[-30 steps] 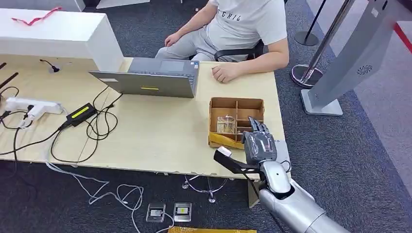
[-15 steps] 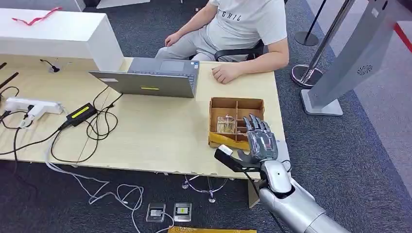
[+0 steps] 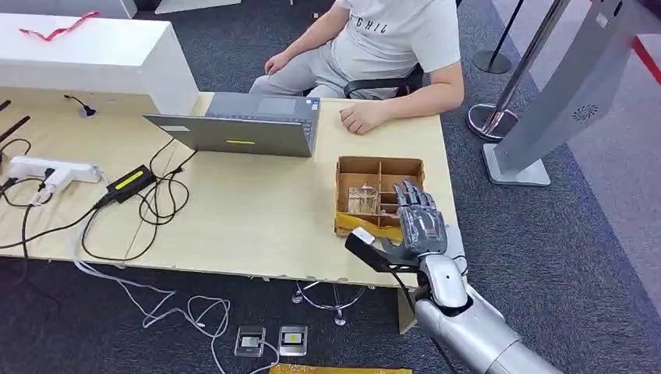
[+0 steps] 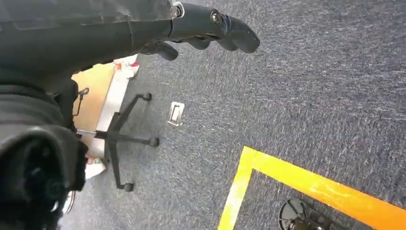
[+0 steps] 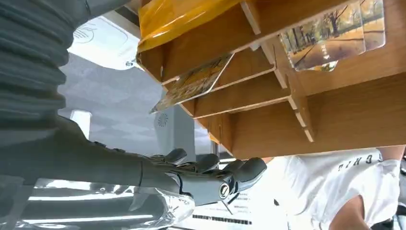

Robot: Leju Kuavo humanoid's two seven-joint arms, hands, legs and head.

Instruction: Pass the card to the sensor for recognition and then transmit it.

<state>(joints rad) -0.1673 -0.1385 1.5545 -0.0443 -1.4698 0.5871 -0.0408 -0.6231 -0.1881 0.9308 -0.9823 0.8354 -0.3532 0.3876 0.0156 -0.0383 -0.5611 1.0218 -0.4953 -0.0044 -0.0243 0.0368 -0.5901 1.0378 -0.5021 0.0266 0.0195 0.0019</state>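
A brown cardboard box (image 3: 379, 166) with compartments stands near the table's right front corner. A card with an autumn-tree picture (image 3: 362, 199) leans in its left compartment; the right wrist view shows this card (image 5: 333, 34) and a yellowish card (image 5: 195, 82) in another compartment. My right hand (image 3: 417, 221) hovers over the box's near right corner, its fingers (image 5: 210, 173) spread and holding nothing. A white pad with a wave symbol (image 5: 102, 40) lies on the table beside the box. My left hand (image 4: 210, 26) hangs over the carpet, loosely extended and empty.
A person in a white T-shirt (image 3: 390, 35) sits behind the table, one hand (image 3: 360, 117) resting on it near the box. A grey laptop (image 3: 245, 125), a power strip (image 3: 47, 170) and cables (image 3: 156, 199) lie to the left. A grey kiosk (image 3: 561, 93) stands right.
My right hand has stayed about in place over the box's near right corner, and its fingers have stayed spread. The person and the box have stayed still.
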